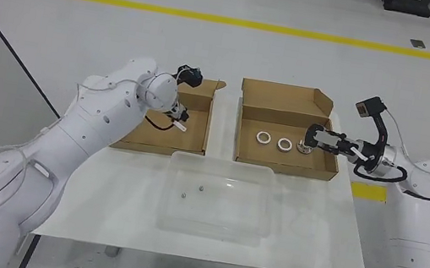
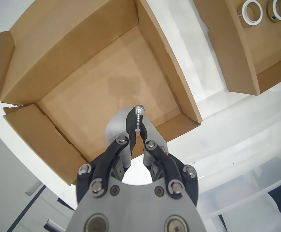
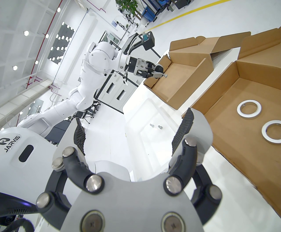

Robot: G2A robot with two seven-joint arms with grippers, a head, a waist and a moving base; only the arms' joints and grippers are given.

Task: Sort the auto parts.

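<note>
My left gripper (image 2: 137,119) is shut on a silver bolt (image 2: 138,116), held above the floor of the bare left cardboard box (image 2: 98,72). From the top view that gripper (image 1: 182,119) hangs over the box's (image 1: 147,133) right half. Two metal rings (image 1: 265,137) (image 1: 284,143) lie in the right cardboard box (image 1: 275,158). My right gripper (image 1: 310,138) hovers over that box beside the rings, open with nothing between its fingers (image 3: 188,119). Both rings (image 3: 249,109) (image 3: 272,131) show in the right wrist view.
A clear plastic bin (image 1: 251,226) stands at the table's front middle with two small bolts (image 1: 184,195) (image 1: 201,188) in it. Those bolts (image 3: 151,125) (image 3: 159,127) also appear beyond my right gripper. A white gap of table separates the two boxes.
</note>
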